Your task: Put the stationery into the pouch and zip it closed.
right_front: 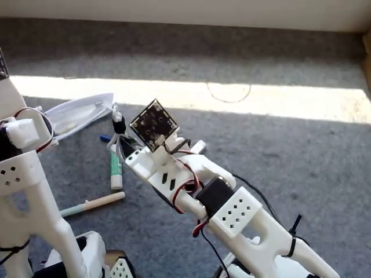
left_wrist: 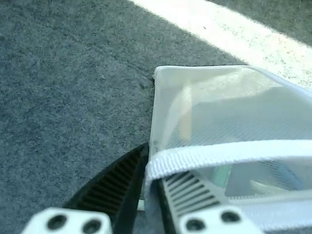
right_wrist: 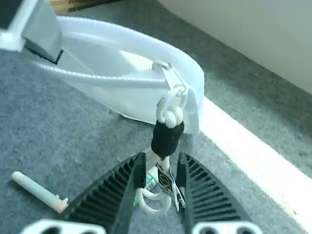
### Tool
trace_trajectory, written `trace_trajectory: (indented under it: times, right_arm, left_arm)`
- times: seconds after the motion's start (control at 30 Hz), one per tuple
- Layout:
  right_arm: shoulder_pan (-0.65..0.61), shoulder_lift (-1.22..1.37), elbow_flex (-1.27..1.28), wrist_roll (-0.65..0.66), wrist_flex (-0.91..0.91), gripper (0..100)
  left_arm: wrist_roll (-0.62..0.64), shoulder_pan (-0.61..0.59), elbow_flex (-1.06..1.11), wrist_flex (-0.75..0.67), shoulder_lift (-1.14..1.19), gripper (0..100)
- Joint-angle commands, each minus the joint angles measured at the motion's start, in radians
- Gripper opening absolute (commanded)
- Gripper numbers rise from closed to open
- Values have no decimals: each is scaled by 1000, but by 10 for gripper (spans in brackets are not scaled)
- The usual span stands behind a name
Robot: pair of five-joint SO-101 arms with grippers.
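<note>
**A:** Why is the pouch [right_wrist: 131,105] being gripped at one end?

**B:** I'm reading it as bracing. The left claw [left_wrist: 148,161] is biting down on the woven band [left_wrist: 219,153] along the pouch's edge, near one corner, with its two ribbed sides pressed together and only the fabric between them. That is probably keeping the pouch from sliding on the grey carpet [right_front: 278,145] while the zip gets worked from the other end.

**A:** And the right claw [right_wrist: 161,163]?

**B:** It's sitting at the far end, closing in on the zipper pull [right_wrist: 167,139]. The fingers are standing only narrowly apart. The cord's white loop and its small tag are lying in the gap, and the black bead is poking out just past the tips. The cord is running fairly straight up to the slider [right_wrist: 165,73], but I'm not taking it as gripped yet.

**A:** Is the pouch closing, then?

**B:** Not yet, and I'd say it shouldn't be. The mouth is gaping wide, and stationery is lying outside on the carpet. A green-and-white marker [right_front: 116,168] is resting just beside the right claw, and a pale pen [right_front: 93,204] is lying nearer the arm bases.

**A:** Anything inside?

**B:** Coloured shapes are showing through the mesh, but I can't tell whether they're inside or underneath.
</note>
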Motion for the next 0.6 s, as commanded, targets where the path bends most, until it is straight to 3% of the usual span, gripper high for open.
trace_trajectory:
  times: [0.0,0.3,0.57]
  right_arm:
    - [-1,-39,-4,20,73,105]
    - [91,-5,7,21,125,108]
    - [110,280,-21,40,124,110]
  left_arm:
    - [8,-13,-48,3,-22,7]
    - [8,-19,-48,3,-22,7]
    - [8,-19,-48,3,-22,7]
